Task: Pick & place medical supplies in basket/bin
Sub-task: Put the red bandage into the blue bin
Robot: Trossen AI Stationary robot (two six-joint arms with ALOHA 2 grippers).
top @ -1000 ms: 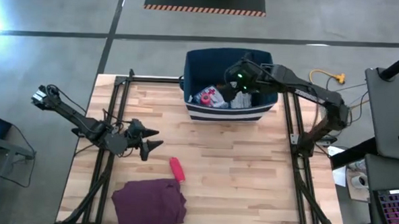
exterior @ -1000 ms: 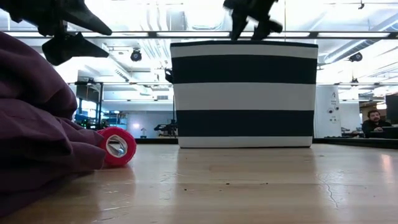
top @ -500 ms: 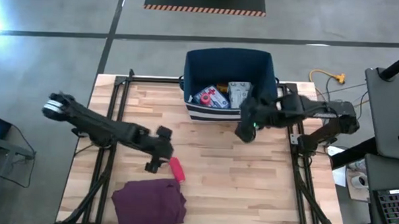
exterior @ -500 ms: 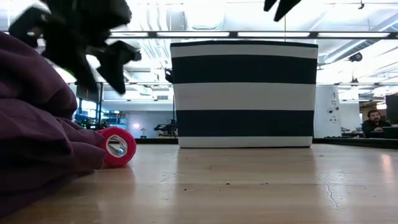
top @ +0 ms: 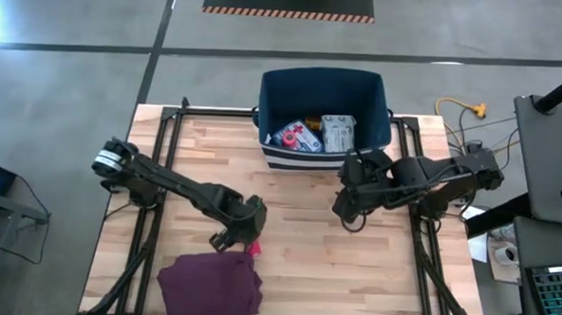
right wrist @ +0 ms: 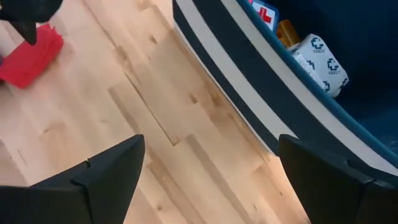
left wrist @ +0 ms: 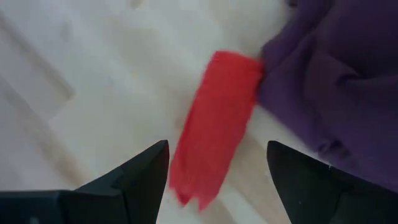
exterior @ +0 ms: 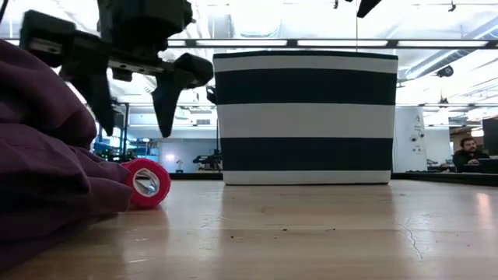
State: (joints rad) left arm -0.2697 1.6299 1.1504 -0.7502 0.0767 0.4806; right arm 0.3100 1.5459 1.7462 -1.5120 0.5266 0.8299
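Observation:
A red tape roll (top: 252, 247) (left wrist: 214, 146) lies on its side on the table, one end against the folded maroon cloth (top: 209, 280). My left gripper (top: 239, 237) (exterior: 134, 131) (left wrist: 217, 148) hangs open just above the roll (exterior: 147, 183), a finger on either side, touching nothing. The navy bin with white stripes (top: 276, 91) (exterior: 305, 117) stands at the far edge. In it lie a blue pouch with a red cross (top: 296, 136) and a grey-white printed packet (top: 337, 133). My right gripper (top: 347, 204) (right wrist: 211, 142) is open above the table, just near of the bin.
The maroon cloth (exterior: 47, 163) (left wrist: 339, 81) lies bunched at the near edge, beside the red roll. Black frame rails (top: 163, 133) run along the table's left and right sides. Bare wood (top: 333, 274) lies between the cloth and the right rail. A person (exterior: 469, 148) sits far behind.
My left gripper has swung from the left side toward the table's middle and near edge, come down over the red roll and turned fingers-down. My right gripper has drawn back from over the bin toward the near edge. The roll and cloth have stayed put.

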